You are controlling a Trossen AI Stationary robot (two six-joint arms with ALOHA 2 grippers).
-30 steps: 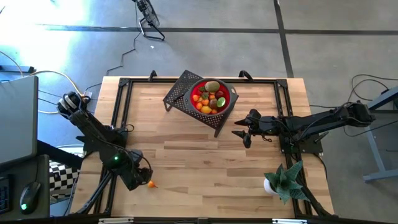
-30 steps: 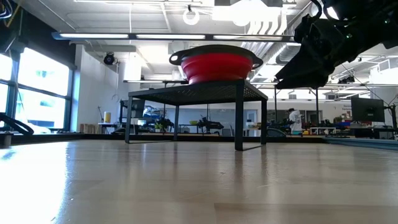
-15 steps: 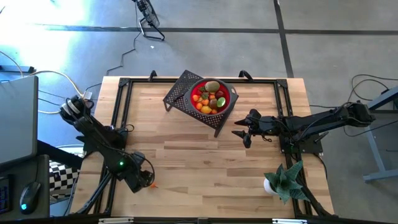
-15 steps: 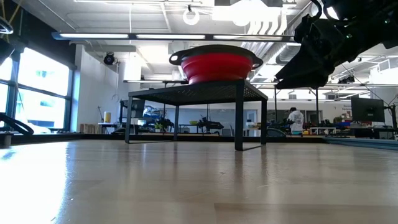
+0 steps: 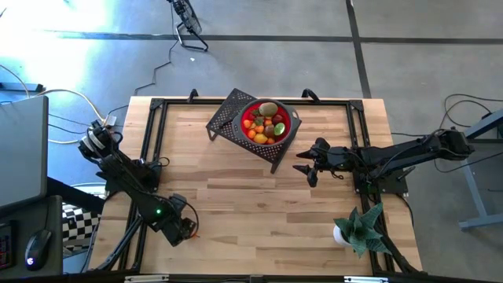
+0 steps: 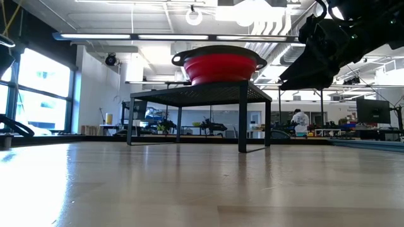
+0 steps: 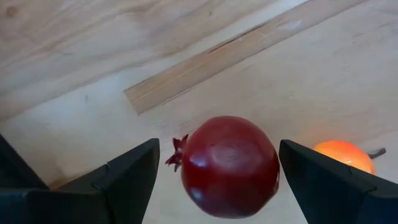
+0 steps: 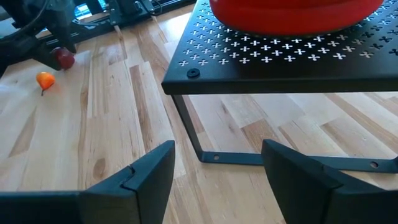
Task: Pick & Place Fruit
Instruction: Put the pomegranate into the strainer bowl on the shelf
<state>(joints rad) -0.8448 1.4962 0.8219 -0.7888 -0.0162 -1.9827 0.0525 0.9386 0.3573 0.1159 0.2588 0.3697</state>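
Tabletop (image 5: 251, 200) is bearing a pomegranate (image 7: 228, 165) between the left gripper's (image 7: 217, 180) parted jaws; closing squarely should grip it; right gripper (image 8: 214, 168) is idling agape.

A dark red pomegranate (image 7: 229, 165) lies on the wooden worktop (image 7: 124, 74) with a small orange fruit (image 7: 343, 156) just beside it. The other fruit (image 5: 266, 123), yellow, orange, red, green and brown, fill the red bowl (image 5: 292, 119).

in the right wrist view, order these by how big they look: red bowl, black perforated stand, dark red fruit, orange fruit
1. black perforated stand
2. red bowl, cut off by the picture's edge
3. and 4. dark red fruit and orange fruit: alike, both far away, so unranked
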